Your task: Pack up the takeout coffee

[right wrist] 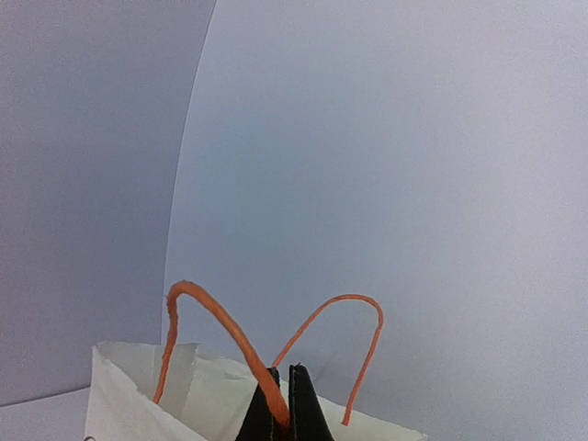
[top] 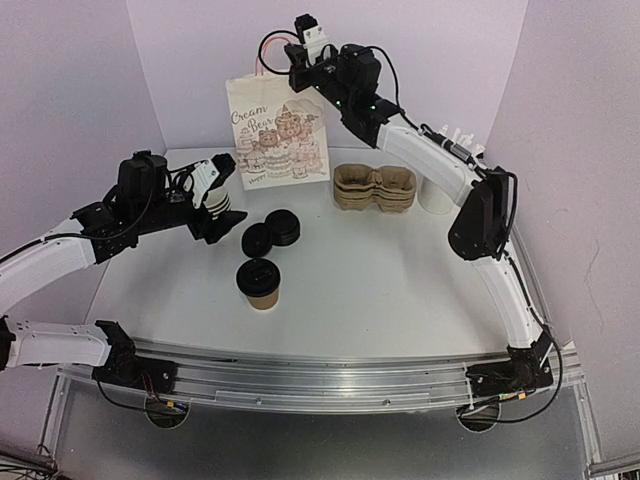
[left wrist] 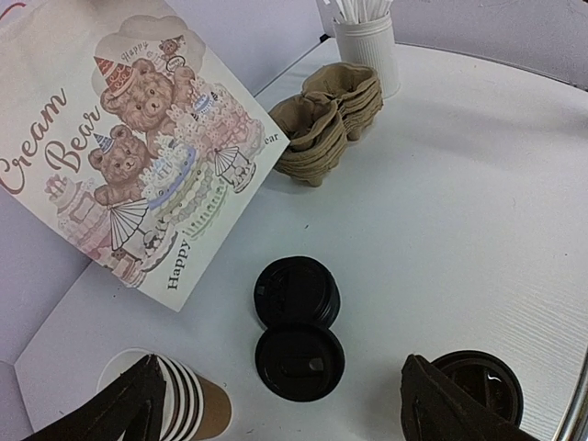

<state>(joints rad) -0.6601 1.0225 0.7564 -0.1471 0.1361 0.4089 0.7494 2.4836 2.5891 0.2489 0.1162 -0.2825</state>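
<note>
Counter (top: 400, 290): open room across the middle and right side; walls close it in at the far edge and both side edges.
Bag (top: 275, 130): upright at the far edge, left of middle. Its mouth is the goal, so it should stay steady.
Carriers (top: 375, 188): stacked at the far edge, just right of the bag, clear of the likely route.
Right tool (right wrist: 287, 409): pinched tight on one orange handle (right wrist: 220, 335) above the bag. A tug could tip the bag, so it is best held quiet.
Left tool (top: 220, 200): spread wide and holding nothing, near the left edge beside a cup stack (left wrist: 188, 400).
Coffee (top: 260, 283): upright with its lid on, toward the near edge, left of middle, free all round. It is best gripped on the paper wall under the lid, kept level, and raised above the bag's rim first.
Lids (top: 270, 233): lying between coffee and bag, so pass over them.
</note>
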